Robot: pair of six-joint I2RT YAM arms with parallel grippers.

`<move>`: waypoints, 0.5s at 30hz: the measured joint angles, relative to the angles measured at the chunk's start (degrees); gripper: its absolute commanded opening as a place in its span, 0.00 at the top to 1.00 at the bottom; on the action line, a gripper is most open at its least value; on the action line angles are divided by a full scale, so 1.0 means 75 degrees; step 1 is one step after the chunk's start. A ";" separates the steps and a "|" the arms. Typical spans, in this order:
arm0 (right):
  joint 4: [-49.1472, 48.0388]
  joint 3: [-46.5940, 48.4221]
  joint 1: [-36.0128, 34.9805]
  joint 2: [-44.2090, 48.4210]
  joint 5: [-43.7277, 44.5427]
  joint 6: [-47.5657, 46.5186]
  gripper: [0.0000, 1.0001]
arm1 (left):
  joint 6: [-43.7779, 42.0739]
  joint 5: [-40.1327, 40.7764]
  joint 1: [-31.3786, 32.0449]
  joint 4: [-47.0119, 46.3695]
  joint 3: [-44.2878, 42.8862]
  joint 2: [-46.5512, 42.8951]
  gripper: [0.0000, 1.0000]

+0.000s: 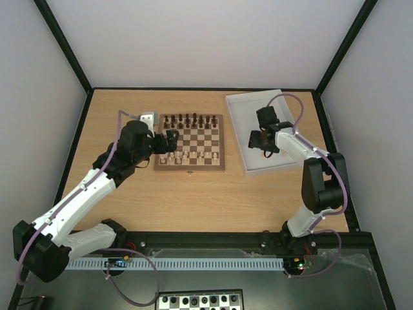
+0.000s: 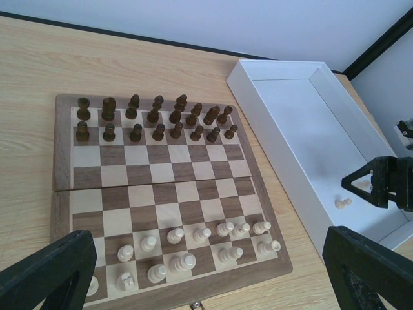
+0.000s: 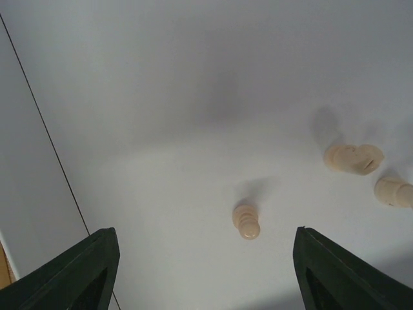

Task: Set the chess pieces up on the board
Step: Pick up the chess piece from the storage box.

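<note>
- left gripper [image 1: 169, 139]: jaws spread, empty, at the left edge of the board [image 2: 155, 187]
- right gripper [image 1: 263, 144]: jaws spread, empty, over white tray [image 1: 248, 110]
- chess pieces [image 2: 185, 261]: most on board's near and far rows, three lying in tray

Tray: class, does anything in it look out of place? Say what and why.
Yes. Three pale pieces sit loose in the white tray instead of on the board, whose pale rows show gaps where they should stand.

Chess pieces [image 2: 187, 261] stand on the board [image 1: 191, 168], left of the tray [image 1: 248, 113]
</note>
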State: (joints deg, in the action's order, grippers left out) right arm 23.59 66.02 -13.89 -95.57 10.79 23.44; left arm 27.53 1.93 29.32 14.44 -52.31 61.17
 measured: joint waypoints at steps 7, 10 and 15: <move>-0.0006 0.0000 0.0000 0.0003 -0.0157 -0.0003 0.20 | -0.0006 0.0006 -0.0015 0.0000 0.0000 -0.0099 0.00; -0.0023 0.0000 0.0003 0.0009 -0.0213 -0.0006 0.15 | -0.0009 0.0006 -0.0015 -0.0003 0.0000 -0.0146 0.01; -0.0058 0.0000 0.0003 0.0015 -0.0280 0.0012 0.01 | -0.0015 0.0009 -0.0015 0.0000 0.0000 -0.0189 0.01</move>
State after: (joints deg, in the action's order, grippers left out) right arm 23.16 66.02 -13.87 -95.46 8.69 23.53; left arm 27.42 2.00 29.21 14.44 -52.31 59.75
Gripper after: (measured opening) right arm 0.950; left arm 0.995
